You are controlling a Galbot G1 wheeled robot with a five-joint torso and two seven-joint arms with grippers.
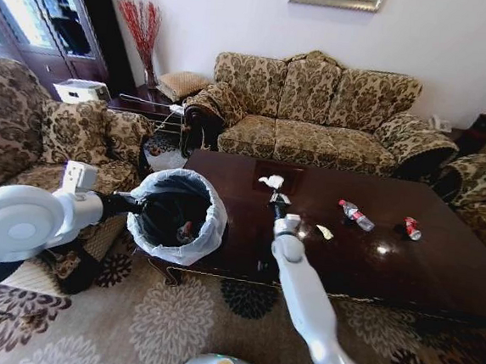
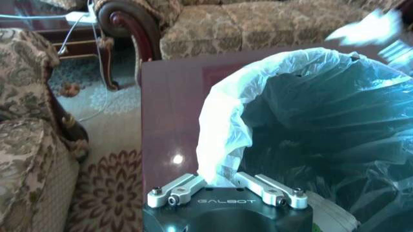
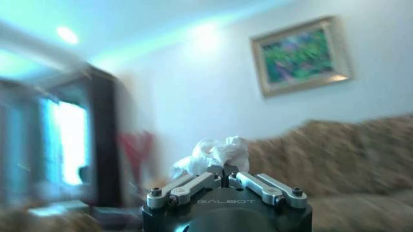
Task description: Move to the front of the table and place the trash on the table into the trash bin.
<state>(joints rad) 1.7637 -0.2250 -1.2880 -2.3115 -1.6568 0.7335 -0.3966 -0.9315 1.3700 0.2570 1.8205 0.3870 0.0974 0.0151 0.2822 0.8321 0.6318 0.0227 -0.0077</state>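
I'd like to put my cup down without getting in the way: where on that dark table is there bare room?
The table is bare along its near right edge and far right corner. It is busier mid-table: the bottle, red can and a paper scrap. At the left end, the left gripper holds the trash bin; the right gripper holds crumpled paper.

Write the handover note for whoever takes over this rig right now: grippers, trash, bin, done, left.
Left gripper: shut on the whitish bag liner of the small round trash bin, held at the dark glossy wooden table's near corner.
Right gripper: shut on a crumpled white paper wad, raised above the table.
Done: something reddish lies in the bin.
Left: drop the wad; clear red-capped plastic bottle, crushed red can, small white scrap.
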